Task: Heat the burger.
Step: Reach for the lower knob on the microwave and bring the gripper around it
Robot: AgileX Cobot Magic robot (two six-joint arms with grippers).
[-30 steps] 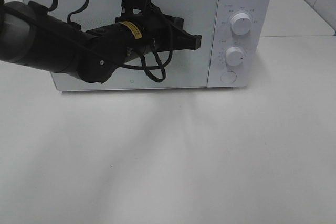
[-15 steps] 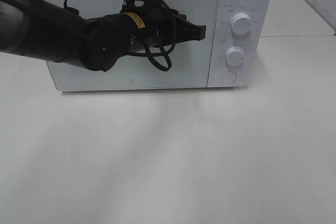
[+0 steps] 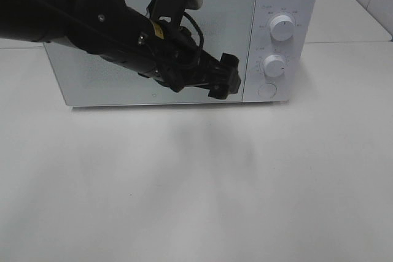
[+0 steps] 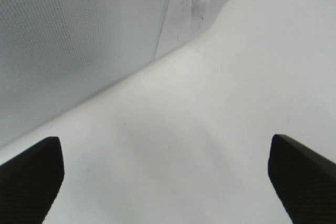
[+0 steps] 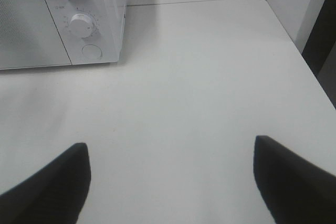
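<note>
The burger is out of view in every frame. A white microwave [image 3: 224,10] stands at the back of the table with its door shut; it also shows as the microwave [image 4: 79,35] and the microwave [image 5: 31,19]. My left gripper [image 3: 225,81] hangs in front of the door's lower right corner, close to the control panel. In the left wrist view the left gripper [image 4: 165,148] has its fingers spread wide with nothing between them. My right gripper [image 5: 169,148] is open and empty over the bare table, to the right of the microwave.
The control panel carries an upper knob [image 3: 282,27], a lower knob [image 3: 274,65] and a round button [image 3: 266,90]. The white table [image 3: 196,188] stretches in front. The left arm's black body [image 3: 92,23] crosses the door's left half.
The left arm has swung down and to the right across the microwave door, and its gripper has gone from shut to wide open. The right gripper has not moved.
</note>
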